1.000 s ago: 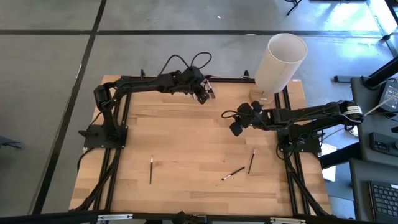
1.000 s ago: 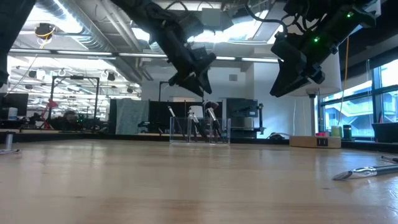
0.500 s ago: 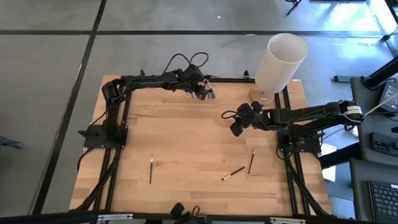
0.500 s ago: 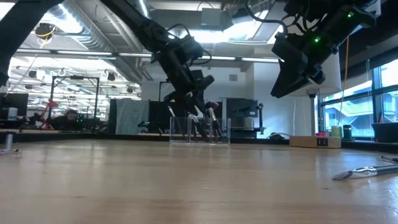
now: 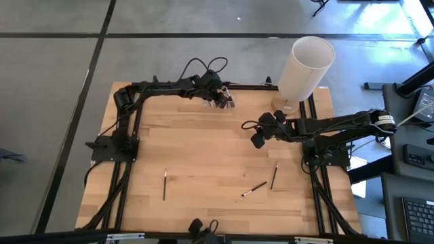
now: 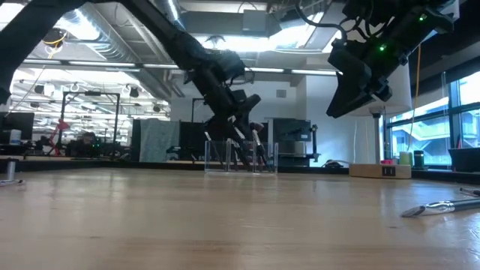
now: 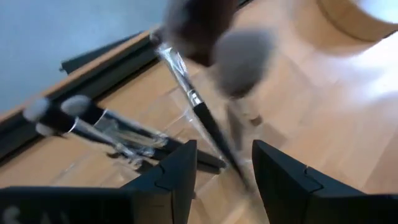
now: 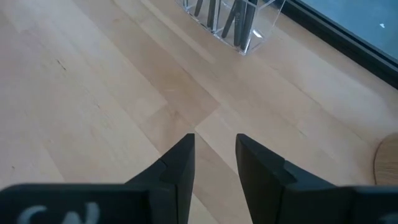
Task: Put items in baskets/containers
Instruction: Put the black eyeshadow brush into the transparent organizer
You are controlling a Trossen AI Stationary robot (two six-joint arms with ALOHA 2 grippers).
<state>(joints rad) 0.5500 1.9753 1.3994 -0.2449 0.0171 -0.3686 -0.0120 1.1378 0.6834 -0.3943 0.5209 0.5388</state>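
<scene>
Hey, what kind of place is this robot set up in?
Probably an open-plan lab or workshop: exposed ceiling ducts and strip lights overhead, a concrete floor around the wooden table, and a keyboard on a desk beside it.

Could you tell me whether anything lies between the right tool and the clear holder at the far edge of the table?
Nothing visible does. The right tool hangs empty above bare wood, and its wrist view shows open tabletop up to the clear holder. The left tool is right over that holder, though, so it crowds the approach from above.
</scene>
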